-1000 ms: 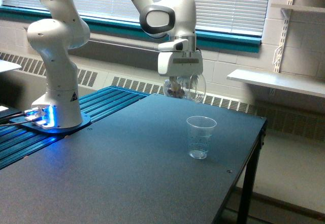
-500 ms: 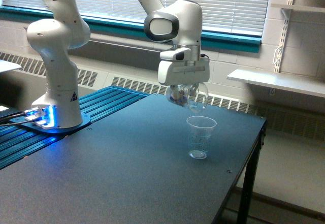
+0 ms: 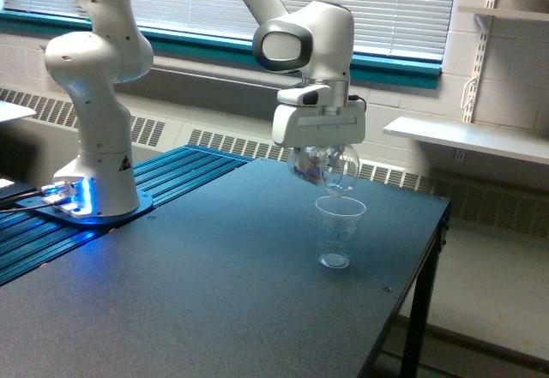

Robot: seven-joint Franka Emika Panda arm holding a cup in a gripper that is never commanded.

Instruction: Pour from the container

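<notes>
Broadly, a dark grey table (image 3: 197, 301) fills the lower part of the exterior view, its far corner reaching toward the view's right, where a black leg (image 3: 418, 327) drops to the floor. Behind it runs a window with closed white blinds (image 3: 386, 1) over a teal sill (image 3: 171, 45), and a white wall shelf (image 3: 467, 138) juts out on the view's right. On the view's left the white Franka arm (image 3: 94, 95) rises from a round base (image 3: 90, 207) lit blue, bolted onto a ribbed blue metal platform (image 3: 111, 241) beside the table. The arm bends overhead and comes down to the wrist and the gripper (image 3: 321, 157), which hangs above the table, right of centre in the view. The jaws are closed on the container (image 3: 330, 169), a small clear rounded cup, tilted so that its mouth faces down and toward the view's right. Small reddish-brown pieces (image 3: 307, 167) sit inside it, gathered on the side toward the view's left; whether any are falling cannot be told. Just below the container, not touching it, a taller clear plastic cup (image 3: 339, 232) with ribbed tapered sides stands upright on the table, its open rim directly under the container's lowered lip. That cup looks empty, though its bottom is too small to read clearly
</notes>
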